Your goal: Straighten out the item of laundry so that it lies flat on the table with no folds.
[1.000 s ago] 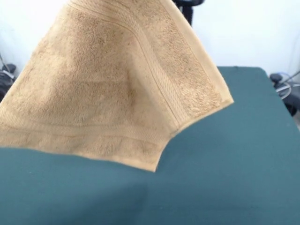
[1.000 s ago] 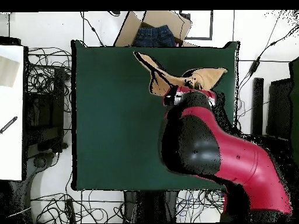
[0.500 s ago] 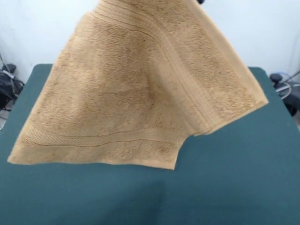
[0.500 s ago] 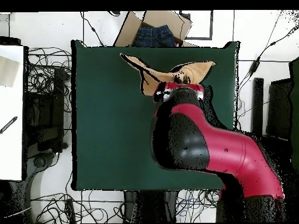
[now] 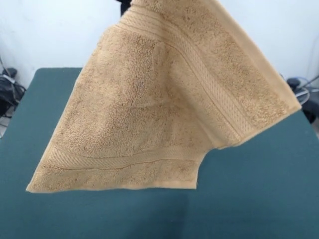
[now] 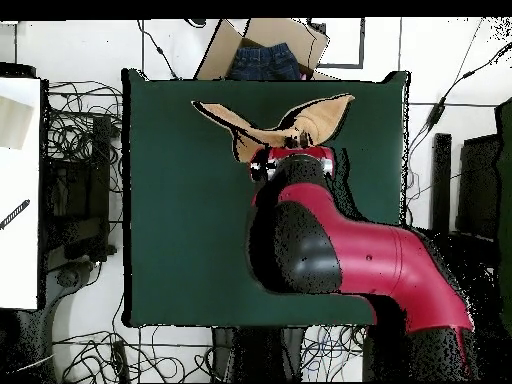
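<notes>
Right now the towel (image 5: 164,104) hangs from above the surface (image 5: 259,199); my gripper is closed on it. I should lower slowly, dragging the bottom edge flat first.

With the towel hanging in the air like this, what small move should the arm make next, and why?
Probably lower the towel slowly until its bottom edge meets the table, then drag it sideways. It hangs from one raised part near the picture's top, its lower corners look clear of the felt, and one side is folded over. The gripper itself is closed on the towel.
</notes>
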